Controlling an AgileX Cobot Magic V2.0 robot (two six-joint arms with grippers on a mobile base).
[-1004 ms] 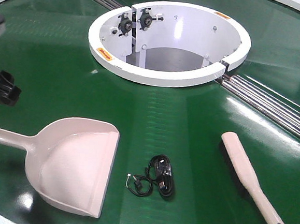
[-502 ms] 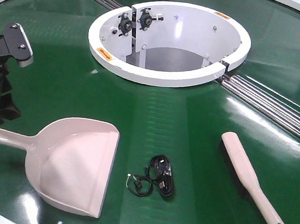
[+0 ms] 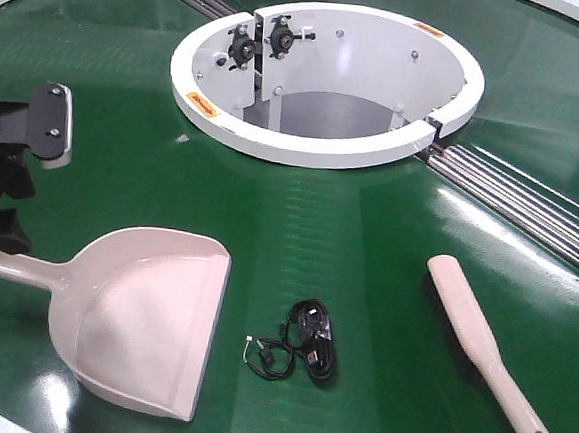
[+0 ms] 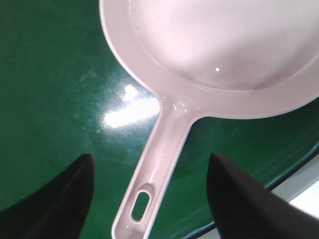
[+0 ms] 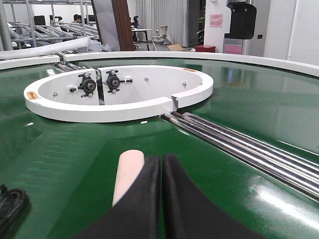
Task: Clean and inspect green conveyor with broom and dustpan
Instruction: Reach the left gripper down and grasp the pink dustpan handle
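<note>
The beige-pink dustpan (image 3: 146, 316) lies on the green conveyor (image 3: 368, 243) at the front left, its thin handle (image 3: 15, 267) pointing left. My left arm (image 3: 2, 169) hangs over that handle's end. In the left wrist view the left gripper (image 4: 150, 157) is open, with one dark finger (image 4: 60, 199) on each side of the handle (image 4: 162, 154) and not touching it. The beige broom (image 3: 480, 347) lies at the front right, handle toward me. In the right wrist view the right gripper (image 5: 162, 158) is shut on nothing, just above and beside the broom's near end.
A coiled black cable (image 3: 301, 350) lies between dustpan and broom. The white central ring (image 3: 320, 149) with its open well sits behind. Steel rollers (image 3: 531, 205) run out from the ring to the right. The white outer rim (image 4: 304, 191) is close to the dustpan handle.
My left arm has swung right and come down over the dustpan handle's end. Dustpan, broom and cable have not moved.
</note>
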